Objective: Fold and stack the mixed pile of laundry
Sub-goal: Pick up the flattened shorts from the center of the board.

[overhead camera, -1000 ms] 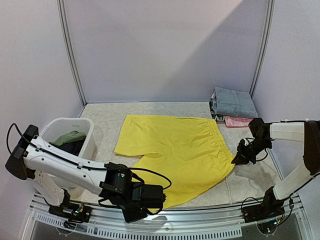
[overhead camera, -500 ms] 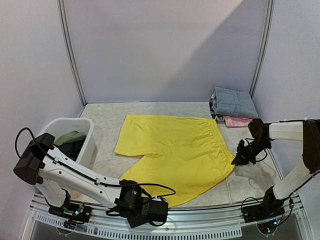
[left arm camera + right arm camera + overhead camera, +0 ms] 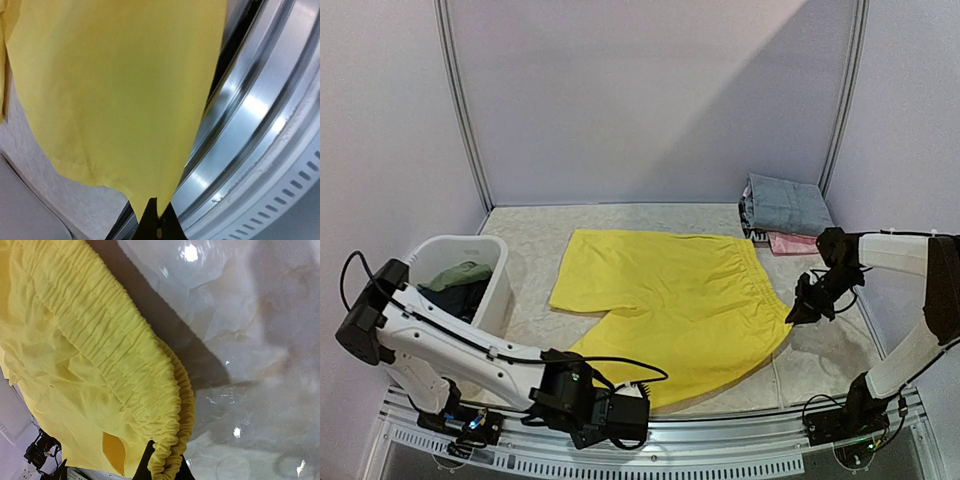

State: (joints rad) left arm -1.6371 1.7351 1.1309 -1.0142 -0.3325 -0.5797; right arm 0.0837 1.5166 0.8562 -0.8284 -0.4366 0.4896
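The bright yellow shorts [image 3: 670, 300] lie spread flat in the middle of the table. My left gripper [image 3: 638, 412] is at the table's front edge, shut on the hem of the near leg [image 3: 120, 100]. My right gripper [image 3: 796, 315] is shut on the right end of the elastic waistband [image 3: 170, 460], lifted slightly off the table. A folded grey shirt [image 3: 785, 205] and a pink piece [image 3: 793, 243] sit stacked at the back right. Olive-green [image 3: 460, 274] and dark items lie in the white tub [image 3: 490, 290].
The metal front rail [image 3: 260, 115] runs right beside my left gripper. The white tub stands at the left. Booth walls and upright poles [image 3: 460, 100] close in the back and sides.
My left gripper closed on the shorts' leg hem at the front edge. My right gripper rose a little with the waistband.
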